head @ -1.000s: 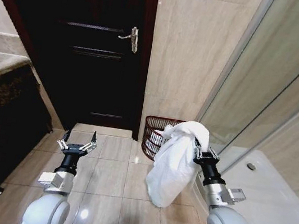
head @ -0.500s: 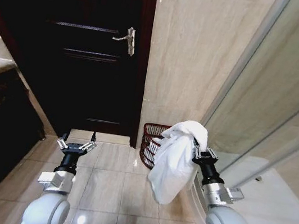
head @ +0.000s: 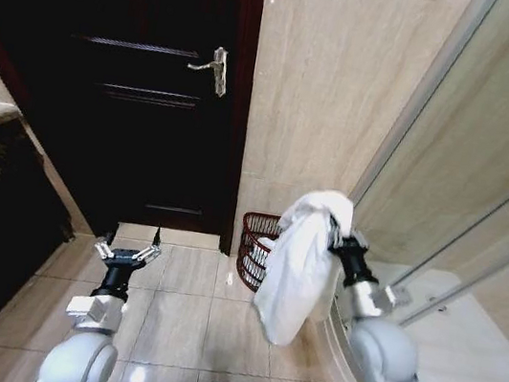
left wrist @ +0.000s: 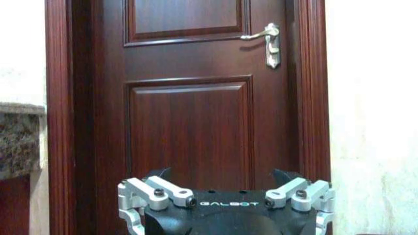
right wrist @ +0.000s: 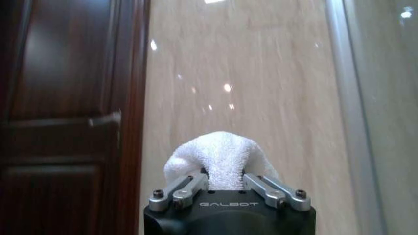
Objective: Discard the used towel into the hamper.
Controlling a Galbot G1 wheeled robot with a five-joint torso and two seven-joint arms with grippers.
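Two "GALBOT"-marked grippers: right gripper (head: 333, 231) clamped on white towel (head: 299, 266) beside hamper (head: 255, 247), left gripper (head: 128, 250) jaws spread.

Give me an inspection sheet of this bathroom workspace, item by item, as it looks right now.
Surface: beige tiled floor, glossy.
Job's things: white towel hanging from the right gripper; hamper on the floor by the wall, partly behind the towel, something white inside.
Clutter: nothing seen.
Grippers: right gripper shut on the towel; left gripper open, well above the floor.
Cables: nothing seen.
Surroundings: dark wooden door closed, glass shower screen to the right.
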